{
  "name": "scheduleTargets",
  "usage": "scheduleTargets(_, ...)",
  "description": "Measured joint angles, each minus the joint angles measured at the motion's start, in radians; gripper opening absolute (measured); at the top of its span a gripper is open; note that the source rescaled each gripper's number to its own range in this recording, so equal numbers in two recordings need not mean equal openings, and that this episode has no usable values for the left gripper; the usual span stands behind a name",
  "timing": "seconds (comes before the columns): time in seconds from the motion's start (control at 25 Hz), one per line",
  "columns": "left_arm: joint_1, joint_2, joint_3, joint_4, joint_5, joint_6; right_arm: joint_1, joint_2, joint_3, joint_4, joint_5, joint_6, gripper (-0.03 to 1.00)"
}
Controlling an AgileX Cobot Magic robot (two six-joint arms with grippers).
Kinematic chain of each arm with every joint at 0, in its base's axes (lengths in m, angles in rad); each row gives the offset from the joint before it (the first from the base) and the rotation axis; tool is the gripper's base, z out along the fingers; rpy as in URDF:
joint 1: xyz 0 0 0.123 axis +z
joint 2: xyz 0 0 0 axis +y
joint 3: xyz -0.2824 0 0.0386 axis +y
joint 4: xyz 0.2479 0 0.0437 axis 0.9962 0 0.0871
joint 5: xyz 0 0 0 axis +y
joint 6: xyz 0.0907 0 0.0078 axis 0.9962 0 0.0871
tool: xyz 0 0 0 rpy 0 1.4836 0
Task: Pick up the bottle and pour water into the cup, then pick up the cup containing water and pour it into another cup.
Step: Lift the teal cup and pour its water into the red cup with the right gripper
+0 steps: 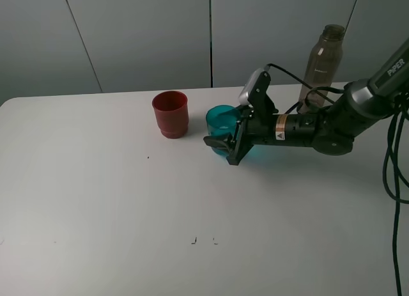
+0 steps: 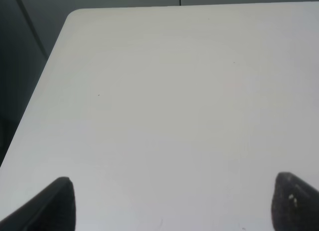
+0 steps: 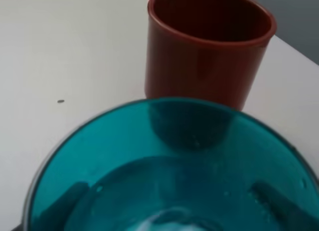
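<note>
The right hand (image 1: 225, 144) is clenched on the teal translucent cup (image 1: 222, 119), its two fingers pressing on opposite sides of the wall. In the right wrist view the fingers show as dark shapes through the plastic. The cup (image 3: 159, 141) sits just beside the red-brown cup (image 1: 170, 114) but apart from it, and pale water seems to lie low inside. Whether the cup's base has left the white surface (image 1: 96, 200) cannot be told. The smoky bottle (image 1: 324, 66) stands upright at the back, behind the right arm. The left hand (image 2: 174, 203) hangs released over bare surface, grasping nothing.

The main risk is probably the grip itself. The tumbler is smooth and straight-sided, so it could slide or twist between the fingers once it is tipped, throwing the stream off line. A harder squeeze could flex the thin wall.

Aim is the second risk. The red-brown cup (image 3: 209, 56) is light and empty, and a nudge from the teal rim or a finger could push it away or tip it over. Pouring from too far to the side would put water on the surface.

The arm's elbow also lies close in front of the bottle, so a wide swing could knock it down.
</note>
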Motion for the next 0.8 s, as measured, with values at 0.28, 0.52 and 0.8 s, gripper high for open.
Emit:
scheduleTargets(0.28,0.000,0.000,0.000,0.000,0.000,0.000,0.000,-0.129,0.002,-0.029,0.073,0.071,0.10)
scheduleTargets(0.52,0.000,0.000,0.000,0.000,0.000,0.000,0.000,-0.236,0.002,-0.031,0.172,0.138,0.10)
scheduleTargets(0.8,0.000,0.000,0.000,0.000,0.000,0.000,0.009,-0.288,-0.030,-0.008,0.257,0.264,0.10)
